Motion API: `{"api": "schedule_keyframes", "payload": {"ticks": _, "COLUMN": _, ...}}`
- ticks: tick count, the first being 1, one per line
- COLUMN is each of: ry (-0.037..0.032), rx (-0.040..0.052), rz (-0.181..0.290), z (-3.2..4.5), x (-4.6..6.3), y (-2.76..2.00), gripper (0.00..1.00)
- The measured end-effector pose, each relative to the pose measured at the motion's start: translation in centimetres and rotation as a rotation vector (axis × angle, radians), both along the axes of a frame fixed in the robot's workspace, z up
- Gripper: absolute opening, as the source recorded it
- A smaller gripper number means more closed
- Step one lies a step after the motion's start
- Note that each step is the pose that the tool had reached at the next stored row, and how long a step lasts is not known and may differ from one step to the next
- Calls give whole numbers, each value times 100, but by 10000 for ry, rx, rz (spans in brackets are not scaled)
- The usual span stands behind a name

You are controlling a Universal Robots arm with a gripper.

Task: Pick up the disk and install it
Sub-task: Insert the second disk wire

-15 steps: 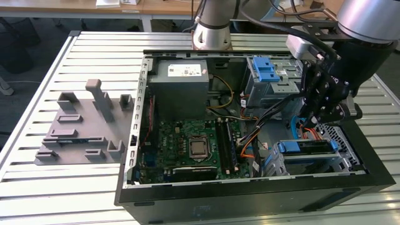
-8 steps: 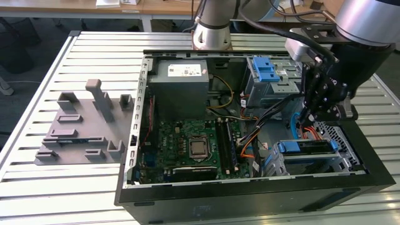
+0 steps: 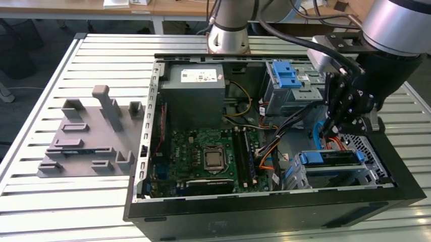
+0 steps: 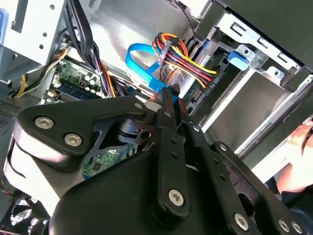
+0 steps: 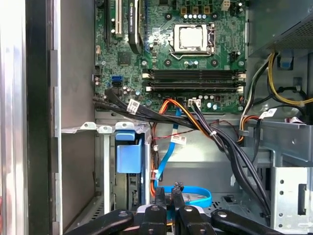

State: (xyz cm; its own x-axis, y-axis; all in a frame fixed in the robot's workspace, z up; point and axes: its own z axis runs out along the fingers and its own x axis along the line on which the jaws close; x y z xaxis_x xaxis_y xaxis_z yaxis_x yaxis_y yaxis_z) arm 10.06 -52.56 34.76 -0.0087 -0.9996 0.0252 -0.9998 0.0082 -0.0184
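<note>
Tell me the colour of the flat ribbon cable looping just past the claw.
Blue; the flat ribbon cable shows best in the second wrist view.

case (image 3: 269, 212) on table (image 3: 40, 201) | motherboard (image 3: 202, 156) inside | fixture (image 3: 88, 146) at exterior view's left of case

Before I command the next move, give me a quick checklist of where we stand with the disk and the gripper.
1. Disk in the drive cage: ok. The disk sits in the cage at the case's front corner.
2. Disk fully seated: cannot tell.
3. Gripper free of the disk: ok. The gripper carries no disk.
4. Cables clear of the gripper: not ok. The blue cable loops right at its tip.
5. Black cable bundle clear of the gripper: ok, it runs off to one side.
</note>
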Motion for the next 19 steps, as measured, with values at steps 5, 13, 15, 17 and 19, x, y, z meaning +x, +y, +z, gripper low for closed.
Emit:
{"api": "schedule_keyframes", "payload": {"ticks": 5, "ry": -16, "rx": 2, "rz": 17, "z": -14, "x": 0, "y": -64, "gripper": 17}}
{"api": "schedule_keyframes", "payload": {"ticks": 13, "ry": -16, "rx": 4, "rz": 16, "z": -27, "x": 0, "y": -151, "gripper": 17}}
{"api": "schedule_keyframes", "payload": {"ticks": 15, "ry": -16, "rx": 4, "rz": 16, "z": -29, "x": 0, "y": -172, "gripper": 17}}
{"api": "schedule_keyframes", "payload": {"ticks": 17, "ry": -16, "rx": 5, "rz": 16, "z": -32, "x": 0, "y": -187, "gripper": 17}}
{"api": "schedule_keyframes", "payload": {"ticks": 19, "ry": -16, "rx": 3, "rz": 16, "z": -37, "x": 0, "y": -200, "gripper": 17}}
